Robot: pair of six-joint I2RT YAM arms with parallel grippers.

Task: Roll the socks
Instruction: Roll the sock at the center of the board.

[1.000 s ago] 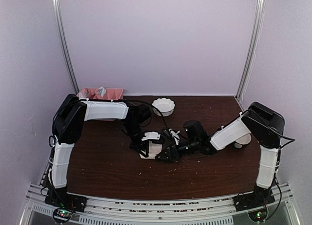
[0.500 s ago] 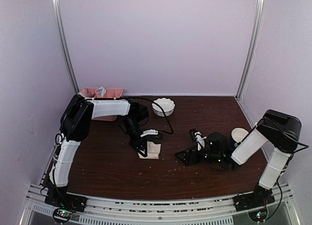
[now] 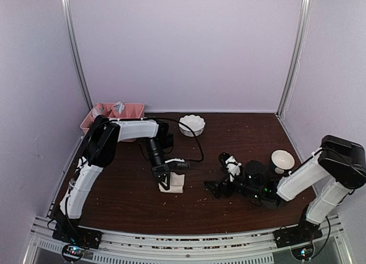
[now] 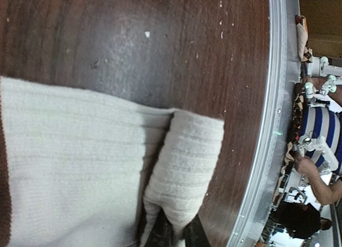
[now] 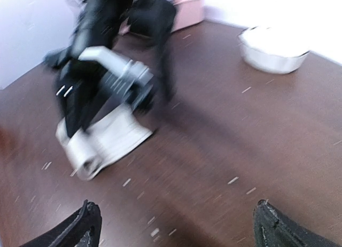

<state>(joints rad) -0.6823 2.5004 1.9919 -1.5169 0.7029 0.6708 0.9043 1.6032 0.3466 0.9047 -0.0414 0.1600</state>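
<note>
The cream-beige sock (image 3: 174, 183) lies on the dark wood table (image 3: 126, 201), left of middle. In the left wrist view its flat part (image 4: 69, 172) has the dark table showing past its left edge, and its near end is curled into a roll (image 4: 187, 161). My left gripper (image 3: 164, 177) stands over the sock, and in its wrist view the left gripper (image 4: 175, 234) is shut on the roll's end. My right gripper (image 3: 214, 188) is open and empty to the right of the sock. In the blurred right wrist view the right gripper (image 5: 179, 231) faces the sock (image 5: 104, 143). The plain tan-brown sock is not in view.
A white scalloped bowl (image 3: 191, 125) stands at the back middle and shows in the right wrist view (image 5: 272, 49). A pink tray (image 3: 114, 111) sits at the back left. A small white cup (image 3: 282, 159) stands by the right arm. Pale crumbs dot the table.
My right arm has drawn back to the right, away from the sock, with its gripper open. My left gripper has shifted toward the near edge, holding the sock.
</note>
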